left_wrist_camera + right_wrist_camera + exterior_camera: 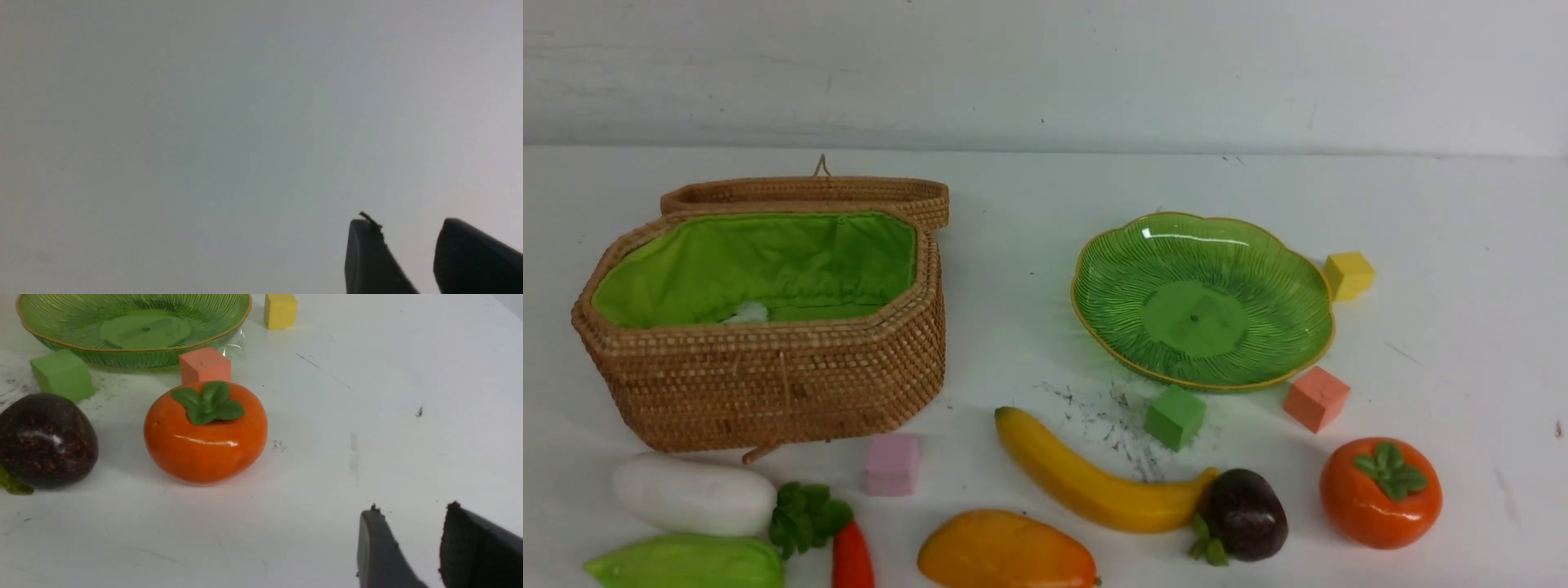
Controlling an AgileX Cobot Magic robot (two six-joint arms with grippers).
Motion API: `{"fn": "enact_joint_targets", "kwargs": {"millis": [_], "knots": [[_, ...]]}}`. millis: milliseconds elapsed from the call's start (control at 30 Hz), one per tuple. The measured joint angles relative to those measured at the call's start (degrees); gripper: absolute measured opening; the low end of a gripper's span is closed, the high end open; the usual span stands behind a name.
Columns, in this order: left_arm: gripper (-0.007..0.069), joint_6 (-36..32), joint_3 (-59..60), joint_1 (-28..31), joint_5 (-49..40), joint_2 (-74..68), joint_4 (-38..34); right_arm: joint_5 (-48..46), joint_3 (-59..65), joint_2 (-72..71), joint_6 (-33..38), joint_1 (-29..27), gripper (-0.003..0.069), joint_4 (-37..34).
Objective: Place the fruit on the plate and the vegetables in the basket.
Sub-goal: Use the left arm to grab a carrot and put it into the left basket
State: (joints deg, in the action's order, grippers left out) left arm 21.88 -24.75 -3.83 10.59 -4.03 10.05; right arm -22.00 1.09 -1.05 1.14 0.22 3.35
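Front view shows nothing sorted: the tan woven wicker basket (768, 384) and scalloped green glass plate (1201, 318) hold no produce. The yellow toy banana (1086, 482), white radish (694, 494) and orange persimmon (206, 433) lie loose, the persimmon ahead of the spread, empty right hand (412, 510); the left hand (408, 222) is likewise spread and empty.

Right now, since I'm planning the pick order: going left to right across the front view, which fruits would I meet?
Mango → banana → dark purple round fruit → persimmon.
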Motion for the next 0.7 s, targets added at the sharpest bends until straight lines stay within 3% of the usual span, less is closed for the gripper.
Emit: {"fn": "enact_joint_targets", "kwargs": {"millis": [67, 133, 167, 200, 267, 400, 533, 700], "knots": [[0.0239, -0.3, -5.9, 0.0, -3.1, -3.1, 0.0, 0.0, 0.0, 0.0, 0.0, 0.0, 0.0241, 0.0], [0.0239, -0.4, -14.9, 0.0, -10.6, -8.9, -0.4, 0.0, 0.0, 0.0, 0.0, 0.0, 0.0241, 0.0], [0.0239, 0.0, -19.0, 0.0, -18.4, -12.1, -0.9, 0.0, 0.0, 0.0, 0.0, 0.0, 0.0241, 0.0], [0.0239, 0.0, -19.0, 0.0, -18.4, -12.1, -0.9, 0.0, 0.0, 0.0, 0.0, 0.0, 0.0241, 0.0], [0.0239, 0.3, -23.9, 0.0, -32.2, -17.5, -1.6, 0.0, 0.0, 0.0, 0.0, 0.0, 0.0241, 0.0], [0.0239, 0.5, -24.5, 0.0, -48.1, -23.9, -1.4, 0.0, 0.0, 0.0, 0.0, 0.0, 0.0241, 0.0], [0.0239, 2.2, -24.5, 0.0, -53.1, -28.9, -3.2, 0.0, 0.0, 0.0, 0.0, 0.0, 0.0241, 0.0], [0.0239, -0.4, -24.5, 0.0, -58.2, -37.3, -15.7, 0.0, 0.0, 0.0, 0.0, 0.0, 0.0241, 0.0]]}}
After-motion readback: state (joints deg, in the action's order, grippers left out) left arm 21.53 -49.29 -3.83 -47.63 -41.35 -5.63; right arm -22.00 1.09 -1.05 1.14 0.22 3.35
